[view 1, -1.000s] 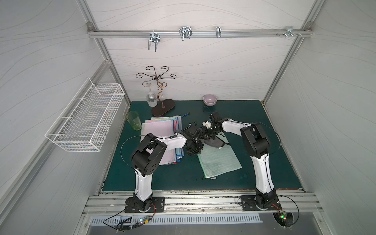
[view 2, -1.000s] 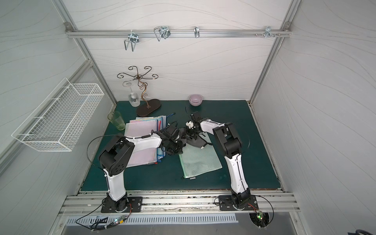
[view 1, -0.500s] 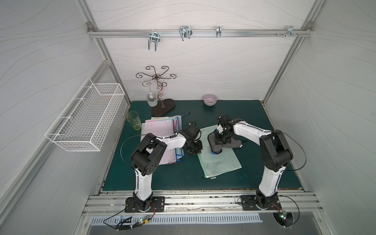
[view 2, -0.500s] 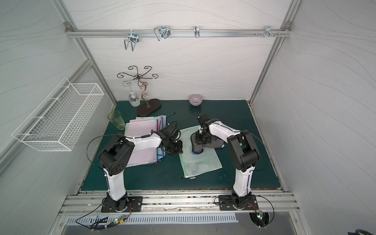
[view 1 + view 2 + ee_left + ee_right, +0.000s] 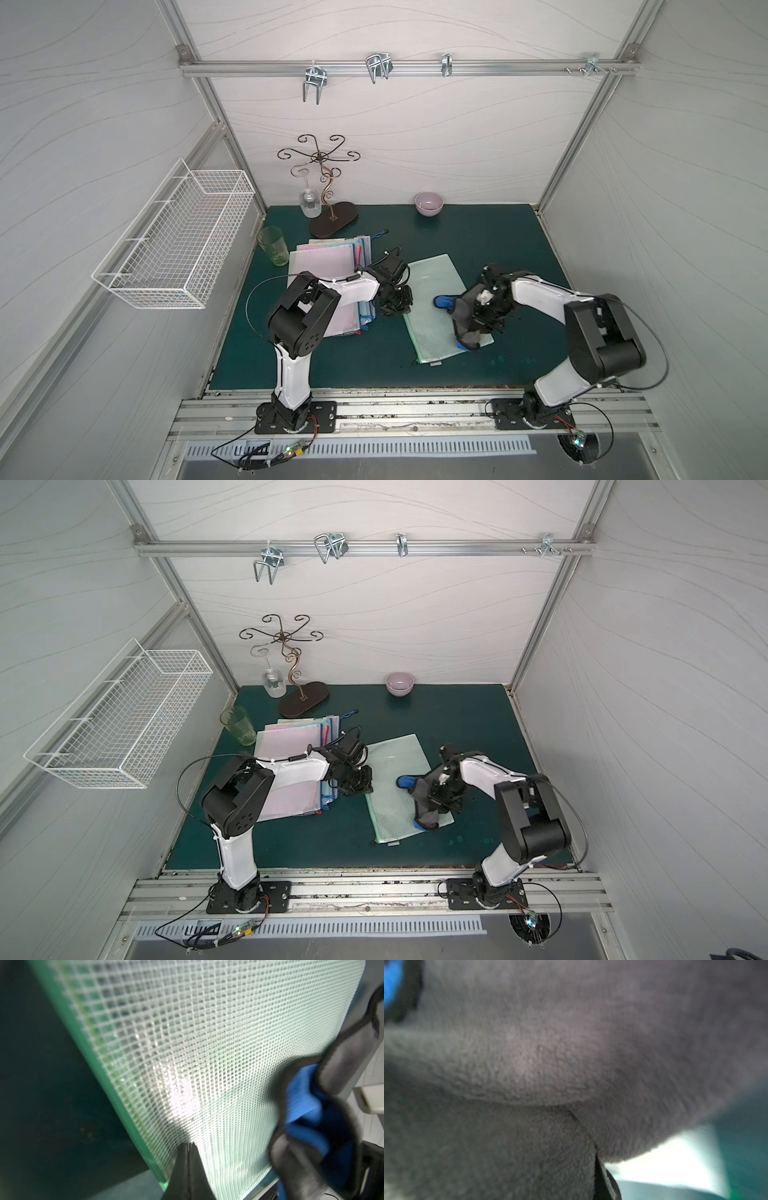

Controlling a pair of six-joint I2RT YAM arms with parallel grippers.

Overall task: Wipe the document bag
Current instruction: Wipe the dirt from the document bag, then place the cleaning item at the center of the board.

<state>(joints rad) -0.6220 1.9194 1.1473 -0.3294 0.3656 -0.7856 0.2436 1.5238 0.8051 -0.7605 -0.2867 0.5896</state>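
Seemingly closed, right pincer [image 5: 484,312] clamps cloth [image 5: 464,319] on document bag [image 5: 432,282].

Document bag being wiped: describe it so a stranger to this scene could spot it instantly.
Start at the dark green tabletop and look to its middle. The document bag lies flat there on its own, with a grey-and-blue cloth on it. It is pale mint-green mesh, unlike the pink and blue stack beside it.
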